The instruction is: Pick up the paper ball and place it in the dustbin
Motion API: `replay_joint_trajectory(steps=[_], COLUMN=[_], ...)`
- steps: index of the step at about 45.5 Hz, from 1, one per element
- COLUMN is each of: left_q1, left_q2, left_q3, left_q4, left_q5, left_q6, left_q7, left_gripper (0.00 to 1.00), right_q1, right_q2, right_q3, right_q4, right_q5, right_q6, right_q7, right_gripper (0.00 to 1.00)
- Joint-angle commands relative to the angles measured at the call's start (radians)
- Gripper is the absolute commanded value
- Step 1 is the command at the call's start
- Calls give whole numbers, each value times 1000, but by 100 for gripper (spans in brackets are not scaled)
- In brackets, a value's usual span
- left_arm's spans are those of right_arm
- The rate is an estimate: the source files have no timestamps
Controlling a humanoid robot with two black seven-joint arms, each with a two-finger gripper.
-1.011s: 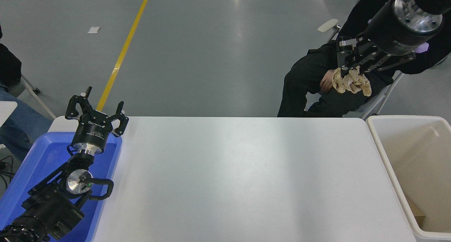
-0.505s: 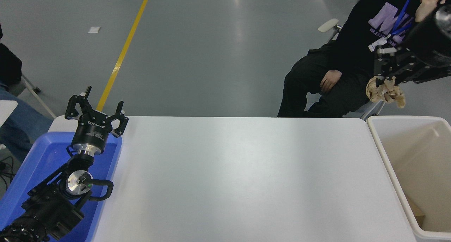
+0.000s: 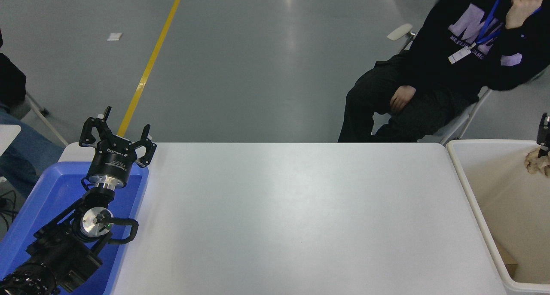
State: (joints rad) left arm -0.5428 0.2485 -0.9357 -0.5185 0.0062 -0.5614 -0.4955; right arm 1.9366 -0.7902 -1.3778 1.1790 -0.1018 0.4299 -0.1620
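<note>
Jaws of the left gripper (image 3: 118,134) stand spread wide with nothing between them, the arm parked at the lower left over the blue plastic tray (image 3: 47,200), just as it was half a second ago. Only a sliver of the right gripper (image 3: 544,134) shows at the right edge of the head view, a black finger piece hanging over the dustbin (image 3: 466,187); it is still clenched.

Half a second ago that gripper stood higher and farther left, in front of the seated person (image 3: 438,71), with the paper ball (image 3: 538,162) pinched in it just outside the bin's far rim. Now the arm has swung right and down, nearly out of view, and the wad has come with it: it sits directly under the finger piece, within the bin's outline near its far end, cut off by the picture's edge. It still hangs from the gripper.

Inside the dustbin, the beige walls are bare apart from a brown cardboard-like scrap (image 3: 509,260) lying at the near end of the floor. The white table (image 3: 292,217) lies between tray and bin.
</note>
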Motion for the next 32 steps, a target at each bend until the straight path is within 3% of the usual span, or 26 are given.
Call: replay_joint_trajectory(steps=[1,8,16,32], left_q1=[0,0,0,-2], left_q2=[0,-2,-2,-2], left_q3=[0,0,0,0], left_q4=[0,0,0,0], left_q5=[0,0,0,0], left_q6=[0,0,-2,-2], left_q7=[-1,0,0,0], left_gripper=[98,98,98,98], right_q1=[-398,-709,-996,-1170], right_q2=[-27,11,149,353], right_q3=[160,388,621,666], right_q4=[-169,-382,-709,-996], right_q5=[-6,-7,-22,-29], right_q6=[-315,-395,-398,-416], right_q7=[1,1,2,1], right_gripper=[0,0,0,0])
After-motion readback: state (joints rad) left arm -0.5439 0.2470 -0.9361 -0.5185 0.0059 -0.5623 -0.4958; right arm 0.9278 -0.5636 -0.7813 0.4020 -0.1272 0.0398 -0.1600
